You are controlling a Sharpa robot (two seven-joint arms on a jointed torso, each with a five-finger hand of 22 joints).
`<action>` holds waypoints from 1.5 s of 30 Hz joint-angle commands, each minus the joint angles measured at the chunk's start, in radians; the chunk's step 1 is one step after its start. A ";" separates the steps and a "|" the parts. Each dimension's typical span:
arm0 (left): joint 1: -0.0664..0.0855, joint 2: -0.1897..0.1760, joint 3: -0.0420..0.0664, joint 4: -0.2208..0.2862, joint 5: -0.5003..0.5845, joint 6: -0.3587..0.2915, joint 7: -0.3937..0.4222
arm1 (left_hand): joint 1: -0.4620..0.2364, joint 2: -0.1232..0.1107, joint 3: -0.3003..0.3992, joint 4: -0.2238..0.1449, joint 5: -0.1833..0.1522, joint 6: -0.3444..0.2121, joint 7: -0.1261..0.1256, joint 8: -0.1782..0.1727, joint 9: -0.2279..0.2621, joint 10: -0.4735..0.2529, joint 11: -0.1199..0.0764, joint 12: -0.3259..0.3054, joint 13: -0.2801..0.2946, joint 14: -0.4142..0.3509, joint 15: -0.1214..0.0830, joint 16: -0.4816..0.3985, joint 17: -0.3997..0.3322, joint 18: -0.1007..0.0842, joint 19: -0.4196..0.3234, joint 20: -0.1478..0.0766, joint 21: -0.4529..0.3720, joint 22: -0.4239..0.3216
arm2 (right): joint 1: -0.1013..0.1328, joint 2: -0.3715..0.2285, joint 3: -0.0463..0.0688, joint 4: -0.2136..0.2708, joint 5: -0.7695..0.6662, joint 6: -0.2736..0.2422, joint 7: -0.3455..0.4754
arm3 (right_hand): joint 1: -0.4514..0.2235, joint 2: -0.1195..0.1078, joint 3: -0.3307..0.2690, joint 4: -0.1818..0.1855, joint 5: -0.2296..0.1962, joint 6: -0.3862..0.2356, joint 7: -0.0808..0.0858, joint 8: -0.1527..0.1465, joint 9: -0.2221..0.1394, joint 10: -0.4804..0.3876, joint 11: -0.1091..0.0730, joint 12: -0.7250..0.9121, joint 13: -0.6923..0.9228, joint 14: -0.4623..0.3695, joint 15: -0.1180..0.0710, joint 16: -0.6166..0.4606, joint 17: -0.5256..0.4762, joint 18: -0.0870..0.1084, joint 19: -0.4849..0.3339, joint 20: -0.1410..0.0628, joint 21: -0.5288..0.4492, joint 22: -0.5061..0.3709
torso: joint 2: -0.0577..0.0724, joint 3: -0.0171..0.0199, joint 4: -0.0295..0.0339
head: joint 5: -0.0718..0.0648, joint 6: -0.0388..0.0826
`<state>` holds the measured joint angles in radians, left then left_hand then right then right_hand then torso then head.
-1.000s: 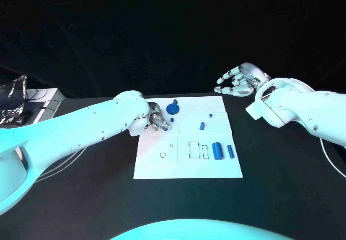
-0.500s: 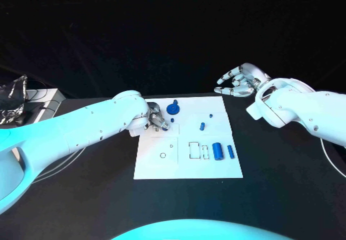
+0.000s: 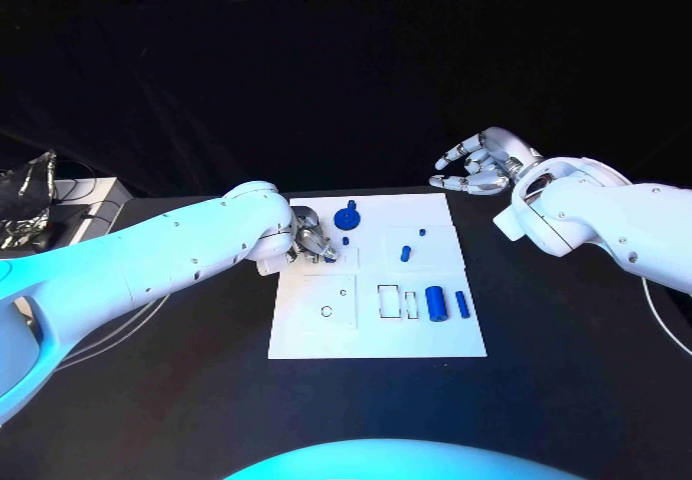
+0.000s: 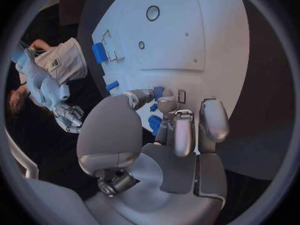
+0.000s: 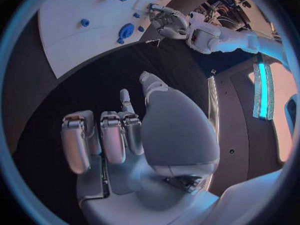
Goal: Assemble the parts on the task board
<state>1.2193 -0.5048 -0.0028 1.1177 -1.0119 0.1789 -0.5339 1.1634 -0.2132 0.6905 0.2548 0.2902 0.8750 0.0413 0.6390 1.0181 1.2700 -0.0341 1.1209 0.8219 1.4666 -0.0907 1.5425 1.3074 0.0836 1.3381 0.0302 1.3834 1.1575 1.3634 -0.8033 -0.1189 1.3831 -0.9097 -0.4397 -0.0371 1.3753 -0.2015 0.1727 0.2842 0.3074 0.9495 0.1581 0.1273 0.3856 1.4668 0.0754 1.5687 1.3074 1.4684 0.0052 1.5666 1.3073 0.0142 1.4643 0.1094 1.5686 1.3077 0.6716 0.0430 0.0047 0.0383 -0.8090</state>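
Task board point(image 3: 378, 330), a white plate, lies in the middle of the head view on the black surface point(image 3: 577, 380), and small blue parts are spread over it. A round blue part with a stem point(image 3: 346, 217) sits near the board's upper edge, just right of the left robot hand point(image 3: 315, 243). A short blue peg point(image 3: 405, 252) lies right of centre, with a tiny blue piece point(image 3: 421, 232) just above it. Toward the lower right of the board a thick blue cylinder point(image 3: 434, 301) and a thinner blue cylinder point(image 3: 462, 304) lie side by side, beside a rectangular outline. A small round hole marks the board's lower left area.

The left robot hand rests over the board's upper left corner, its fingers curled down toward the plate. In the left wrist view its fingertips point(image 4: 167, 104) close together around a small blue part point(image 4: 158, 92), with another blue piece point(image 4: 155, 123) just below them near the palm; the hand appears clamped on that small part.

The right robot hand point(image 3: 476, 165) hovers in the upper right of the head view, off the board and above the dark surface beyond its upper right corner. Its fingers are spread apart and lightly bent, holding nothing
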 commanded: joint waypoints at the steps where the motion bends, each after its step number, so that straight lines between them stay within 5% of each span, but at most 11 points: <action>1: 0.001 0.001 0.003 0.006 0.042 0.066 0.004 | 0.021 0.017 0.146 -0.142 -0.002 0.006 0.004 0.004 0.002 -0.003 0.006 -0.007 -0.003 0.087 0.009 0.000 0.207 0.003 -0.005 0.000 -0.003 0.000 | 0.000 0.000 0.000 0.000 -0.011 0.016 0.004 | -0.010 0.001 -0.002 0.003 -0.004 -0.005 -0.001 0.007 0.001 0.104 0.000 0.002 0.263 0.102 -0.002 0.004 0.263 -0.014 0.107 -0.002 0.002 0.263 | 0.000 0.0003 0.0004 | 0.001 0.001; 12: 0.036 0.029 0.013 -0.036 0.053 0.192 -0.008 | 0.024 0.015 0.158 -0.157 -0.003 0.006 0.005 0.003 0.007 -0.002 0.007 -0.009 -0.007 0.089 0.010 0.002 0.211 0.003 -0.005 0.001 -0.003 0.000 | 0.000 0.003 0.000 -0.002 -0.014 0.019 0.001 | -0.010 0.001 -0.002 0.003 -0.004 -0.005 -0.001 0.007 0.001 0.104 0.000 0.002 0.263 0.102 -0.002 0.004 0.263 -0.014 0.107 -0.002 0.002 0.263 | 0.002 0.0007 -0.0040 | 0.002 0.007; 26: 0.095 0.132 0.013 -0.189 0.058 0.390 -0.027 | 0.026 0.017 0.168 -0.168 -0.003 0.006 0.008 0.000 0.010 -0.007 0.009 -0.015 -0.017 0.087 0.011 0.000 0.206 0.004 -0.008 0.002 -0.005 -0.003 | 0.000 0.015 0.000 -0.005 -0.021 0.023 -0.002 | -0.010 0.001 -0.002 0.003 -0.004 -0.005 -0.001 0.007 0.001 0.104 0.000 0.002 0.263 0.102 -0.002 0.004 0.263 -0.014 0.107 -0.002 0.002 0.263 | 0.007 0.0027 -0.0075 | 0.005 0.005; 36: 0.126 0.196 0.001 -0.291 0.066 0.480 -0.039 | 0.027 0.016 0.171 -0.173 -0.002 0.005 0.009 -0.001 0.012 -0.007 0.010 -0.015 -0.017 0.088 0.012 0.001 0.209 0.004 -0.007 0.002 -0.004 -0.002 | 0.000 0.020 0.000 -0.006 -0.019 0.024 -0.005 | -0.010 0.001 -0.002 0.003 -0.004 -0.005 -0.001 0.007 0.001 0.104 0.000 0.002 0.263 0.102 -0.002 0.004 0.263 -0.014 0.107 -0.002 0.002 0.263 | 0.013 0.0071 -0.0121 | 0.013 0.001; 45: 0.133 0.239 -0.014 -0.353 0.074 0.514 -0.045 | 0.027 0.017 0.172 -0.176 -0.003 0.005 0.010 -0.001 0.013 -0.007 0.010 -0.015 -0.016 0.088 0.012 0.002 0.211 0.003 -0.007 0.002 -0.003 0.000 | 0.000 0.026 0.000 -0.007 -0.019 0.023 -0.005 | -0.010 0.001 -0.002 0.003 -0.004 -0.005 -0.001 0.007 0.001 0.104 0.000 0.002 0.263 0.102 -0.002 0.004 0.263 -0.014 0.107 -0.002 0.002 0.263 | 0.011 0.0044 -0.0097 | 0.014 -0.006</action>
<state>1.3504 -0.2715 -0.0167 0.7700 -0.9501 0.6417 -0.5717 1.1723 -0.2043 0.6903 0.2545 0.2860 0.8722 0.0524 0.6381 1.0294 1.2633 -0.0265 1.1114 0.8053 1.4667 -0.0836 1.5430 1.3074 0.0835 1.3381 0.0302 1.3835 1.1567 1.3634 -0.7786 -0.1189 1.3760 -0.9191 -0.4287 -0.0445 1.3753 -0.2015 0.1727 0.2842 0.3074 0.9496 0.1580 0.1273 0.3852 1.4668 0.0753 1.5686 1.3080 1.4684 0.0052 1.5666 1.3074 0.0142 1.4643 0.1093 1.5686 1.3081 0.6827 0.0486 -0.0058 0.0517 -0.8131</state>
